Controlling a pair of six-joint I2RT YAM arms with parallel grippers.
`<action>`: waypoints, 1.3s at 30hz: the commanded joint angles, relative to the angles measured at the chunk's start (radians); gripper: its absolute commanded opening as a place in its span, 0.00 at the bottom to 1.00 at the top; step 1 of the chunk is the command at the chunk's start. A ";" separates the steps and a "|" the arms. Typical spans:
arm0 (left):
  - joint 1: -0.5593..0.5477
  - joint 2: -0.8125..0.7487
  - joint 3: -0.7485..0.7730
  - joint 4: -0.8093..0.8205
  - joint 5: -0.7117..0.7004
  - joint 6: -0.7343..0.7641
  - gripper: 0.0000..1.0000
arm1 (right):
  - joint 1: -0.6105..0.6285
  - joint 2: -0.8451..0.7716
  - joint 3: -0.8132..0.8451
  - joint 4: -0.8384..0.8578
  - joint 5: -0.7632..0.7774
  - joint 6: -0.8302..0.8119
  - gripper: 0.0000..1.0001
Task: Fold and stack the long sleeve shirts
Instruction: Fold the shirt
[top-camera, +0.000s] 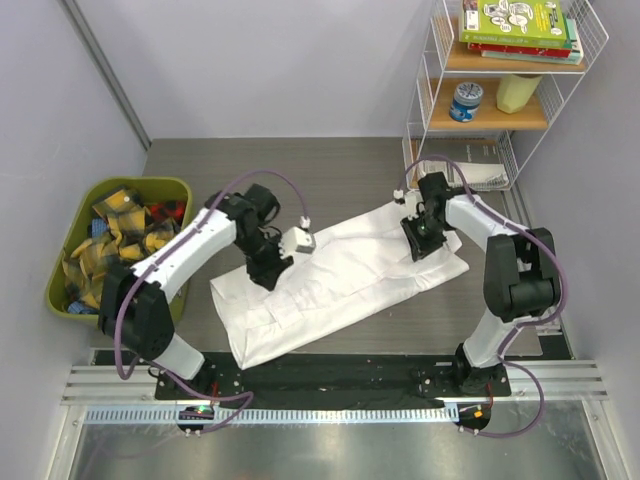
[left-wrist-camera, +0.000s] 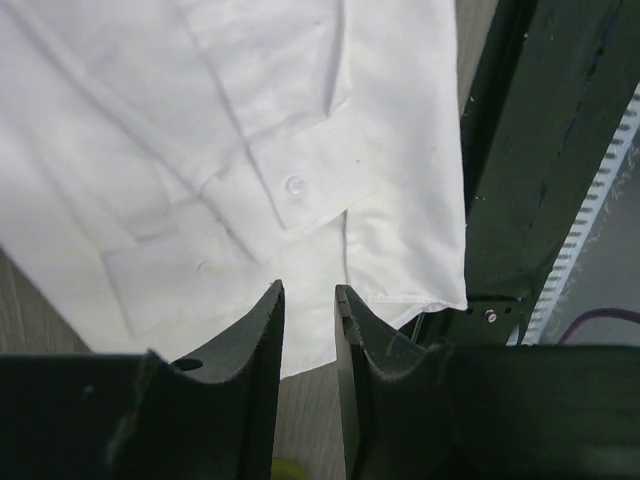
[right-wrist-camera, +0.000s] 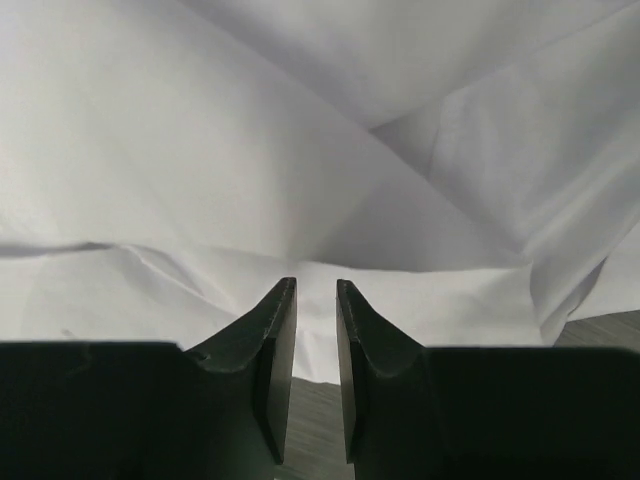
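We've got both end effectors, left and right, over the white shirt on the tabletop, fingers slightly apart, gripping nothing.

**No legible text in any view**

Top external: the green book on the wire shelf carried cover print, too small to read. The blue-and-white can one level down had a label, unreadable as well. The papers on the lowest level showed no readable lines. Left wrist and right wrist views showed the white shirt, which bore no print, tag or number.
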 joint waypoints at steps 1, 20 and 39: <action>0.160 -0.071 0.034 -0.016 0.123 -0.049 0.29 | 0.013 0.075 0.070 0.061 0.076 0.040 0.28; 0.566 -0.079 0.064 0.106 0.272 -0.138 0.30 | 0.283 0.673 0.703 0.012 0.232 0.016 0.26; 0.594 -0.284 -0.012 0.441 0.211 -0.014 1.00 | 0.246 0.459 0.992 0.008 -0.008 -0.006 0.52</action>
